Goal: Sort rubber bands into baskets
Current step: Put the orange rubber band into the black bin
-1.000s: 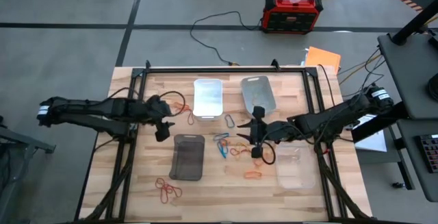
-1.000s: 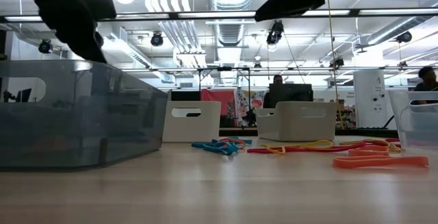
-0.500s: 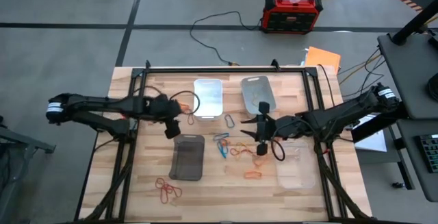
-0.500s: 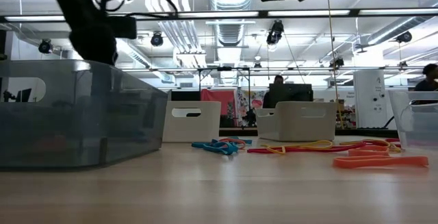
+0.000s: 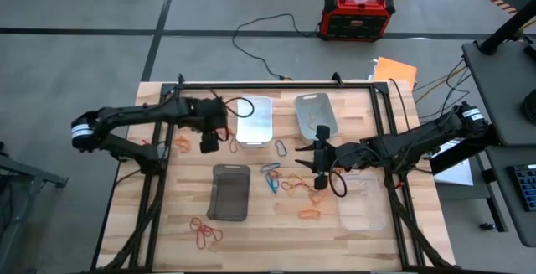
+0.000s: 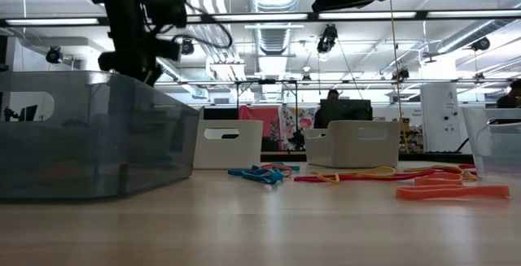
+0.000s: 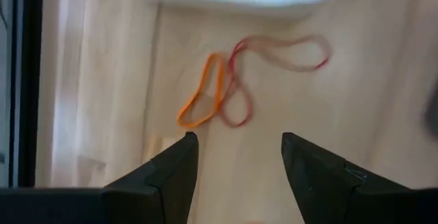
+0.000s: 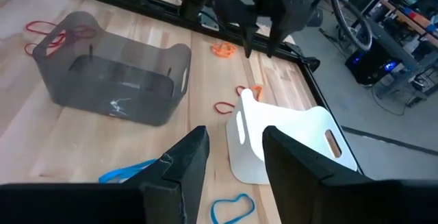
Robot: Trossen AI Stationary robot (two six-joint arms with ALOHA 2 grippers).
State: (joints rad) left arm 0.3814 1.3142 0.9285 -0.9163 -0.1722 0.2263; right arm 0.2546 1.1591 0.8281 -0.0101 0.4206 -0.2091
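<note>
The left gripper (image 5: 208,137) hangs above the pale wooden plank table (image 5: 176,224), just beside the left wall of the white opaque plastic basket w/ rounded corners (image 5: 255,119). Its two dark matte fingers (image 7: 161,176) stand apart w/ nothing between them. Under it, in the left wrist view, lie a thin orange rubber loop (image 7: 203,101) and a thin red rubber loop twisted like a figure eight (image 7: 263,70), touching each other on the bare wood, near the white basket's rim.

The right gripper (image 5: 318,167) is near the table centre, between the light grey plastic basket (image 5: 315,113) and the clear transparent plastic basket (image 5: 362,205). Its fingers (image 8: 174,172) are also spread, gripping nothing.

The dark smoky translucent basket, rectangular w/ a slot handle (image 5: 229,192), stands in front of the white one; it looks glossy in the right wrist view. A small heap of thin blue rubber bands (image 5: 271,178) lies between the dark basket and the right gripper. Flat orange and red bands (image 5: 309,214) lie close to the clear basket. Some red loops (image 5: 204,232) lie in a tangle near the front-left table edge, an orange bunch (image 5: 181,144) lies left of the left gripper, and a single blue-grey loop (image 5: 281,148) lies between the white and grey baskets.

On the grey floor behind the table stands a red-black box w/ black cable (image 5: 358,14).
</note>
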